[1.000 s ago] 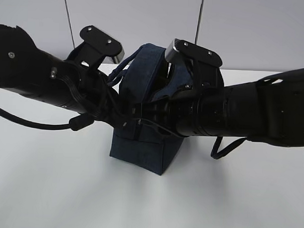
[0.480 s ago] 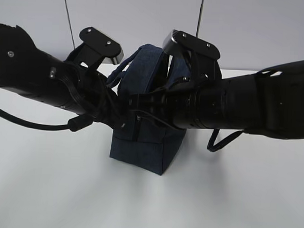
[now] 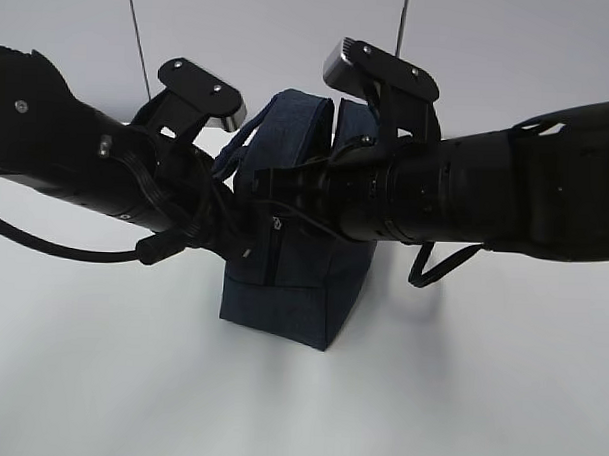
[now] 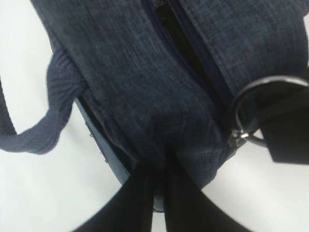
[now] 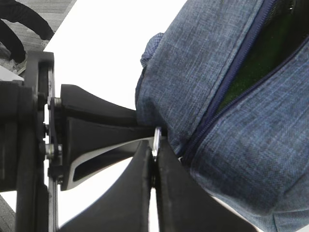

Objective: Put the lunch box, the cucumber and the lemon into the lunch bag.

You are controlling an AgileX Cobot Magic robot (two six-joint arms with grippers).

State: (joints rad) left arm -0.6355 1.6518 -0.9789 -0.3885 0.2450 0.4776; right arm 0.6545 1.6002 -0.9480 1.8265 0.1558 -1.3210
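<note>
The navy lunch bag (image 3: 292,298) stands upright on the white table between both arms. My left gripper (image 4: 161,166) is shut on a fold of the bag's fabric (image 4: 135,72) at its end. My right gripper (image 5: 155,145) is shut on the silver ring pull (image 5: 156,137) of the zipper, and the ring (image 4: 236,108) also shows in the left wrist view. The zipper gap (image 5: 241,63) is partly open with something dark green inside; I cannot tell what it is. The lunch box, the cucumber and the lemon are otherwise out of view.
The left arm (image 3: 96,171) and the right arm (image 3: 486,194) reach in from both sides and hide part of the bag's middle in the exterior view. A loop handle (image 4: 43,130) hangs off the bag's side. White table (image 3: 129,382) surrounds the bag.
The right arm has shifted up and to the left with the ring pull in its grip, and the bag's top on that side stands more upright. The left arm has held still.
</note>
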